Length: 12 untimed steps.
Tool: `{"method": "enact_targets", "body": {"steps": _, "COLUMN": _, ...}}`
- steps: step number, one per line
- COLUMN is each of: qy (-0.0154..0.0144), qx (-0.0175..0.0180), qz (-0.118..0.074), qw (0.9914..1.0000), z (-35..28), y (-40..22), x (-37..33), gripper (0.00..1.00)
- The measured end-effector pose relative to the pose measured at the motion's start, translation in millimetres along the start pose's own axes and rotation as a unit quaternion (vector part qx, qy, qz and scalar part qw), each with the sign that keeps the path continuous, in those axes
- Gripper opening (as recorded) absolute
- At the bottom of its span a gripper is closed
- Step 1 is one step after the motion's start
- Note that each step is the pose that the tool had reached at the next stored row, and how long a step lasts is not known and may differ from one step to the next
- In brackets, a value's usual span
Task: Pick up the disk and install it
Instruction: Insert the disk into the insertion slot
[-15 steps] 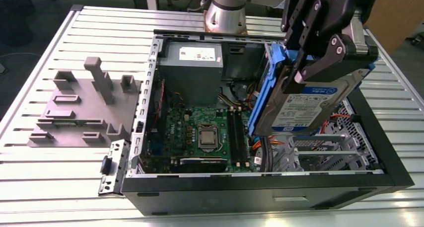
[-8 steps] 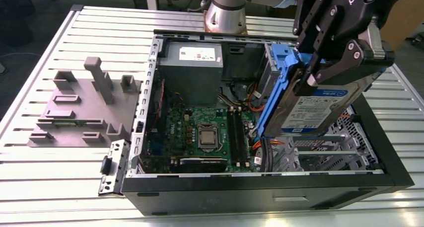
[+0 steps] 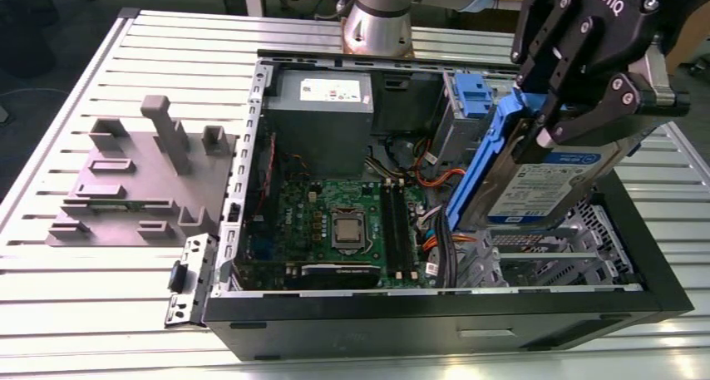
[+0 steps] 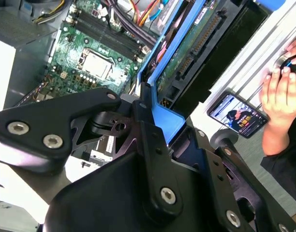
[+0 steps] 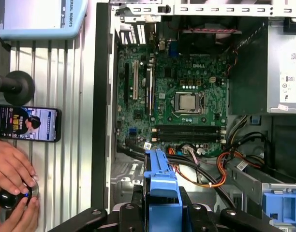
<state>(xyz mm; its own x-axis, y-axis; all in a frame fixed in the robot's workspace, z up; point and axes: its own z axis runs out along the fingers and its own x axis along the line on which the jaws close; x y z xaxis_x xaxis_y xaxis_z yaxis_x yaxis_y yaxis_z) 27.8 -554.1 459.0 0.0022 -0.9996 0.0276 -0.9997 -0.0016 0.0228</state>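
— While the gripper (image 3: pixel 560 118) is clamping the disk (image 3: pixel 544 185), how is the disk sitting in it?
— It is hanging tilted, its white-and-blue label showing in the exterior view, with the two black fingers pressing on its upper end, one on each flat side.
— Where is that putting it?
— It is hovering over the open computer case (image 3: pixel 444 322), at the exterior view's right end, directly above the metal drive cage (image 3: pixel 566 247). I cannot tell whether its lower edge is touching the cage.
— What is lying beyond it inside the case?
— Orange and black cables (image 5: pixel 206 183) are running just beside the cage, and the green motherboard (image 3: pixel 332 222) is lying flat past them. A small blue latch (image 3: pixel 471 93) is lying flat on top of a metal bay behind the disk, and the grey box (image 3: pixel 322 114) with a white sticker is sitting in the far corner.
— And outside?
— The case is resting on a slatted metal table (image 3: pixel 100 313). A grey moulded fixture (image 3: pixel 133 180) is lying at the exterior view's left, apart from the case. In the first wrist view a phone (image 5: pixel 26 123) is lying on the slats near the case, and a person's hand (image 5: pixel 12 169) is resting on a dark knob (image 5: pixel 10 198) just beside it.
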Motion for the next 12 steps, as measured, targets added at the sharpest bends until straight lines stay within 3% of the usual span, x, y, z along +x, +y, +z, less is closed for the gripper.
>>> {"method": "enact_targets", "body": {"steps": 12, "qy": 0.0, "qx": 0.0, "qz": 0.0, "qw": 1.0, "z": 4.2, "y": -20.3, "x": -0.1, "gripper": 0.36}}
